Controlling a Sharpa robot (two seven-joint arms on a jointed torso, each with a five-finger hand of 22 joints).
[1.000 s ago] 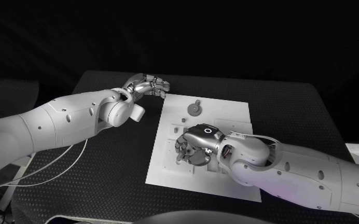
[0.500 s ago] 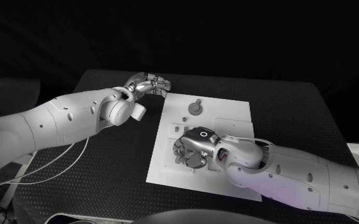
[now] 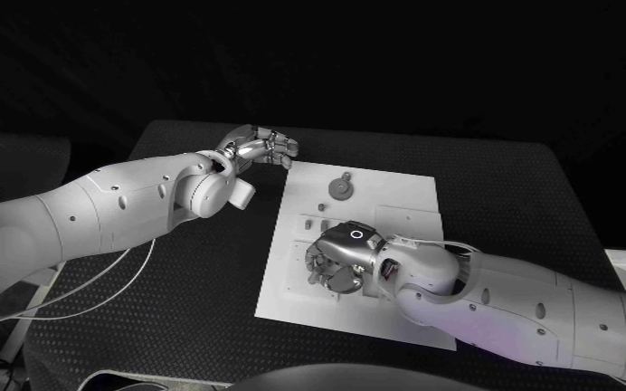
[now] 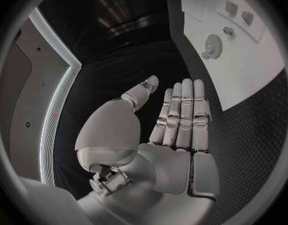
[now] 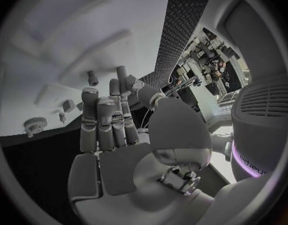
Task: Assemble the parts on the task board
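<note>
The white task board (image 3: 404,196) lies in the middle of the table. A round gear part (image 3: 339,189) sits near its far edge, with small parts (image 3: 321,224) in slots closer in. My right hand (image 3: 336,264) hovers low over the board's middle, fingers pointing down at the slots and hiding what lies beneath. In the right wrist view its fingers (image 5: 103,120) are bent toward the thumb with a small part held at their tips, above the board (image 5: 50,60), the gear (image 5: 35,124) and a small peg (image 5: 92,78). My left hand (image 3: 261,148) hangs off the board's far left corner, fingers (image 4: 181,110) straight and holding nothing.
The black table (image 3: 183,309) shows on both sides of the board. A white cable (image 3: 91,287) trails under my left arm. In the left wrist view the board (image 4: 256,70) carries the gear (image 4: 213,46) and two small blocks (image 4: 239,12).
My right hand has shifted a little toward the board's near left and sunk closer to the slots. The left hand has stayed put.
</note>
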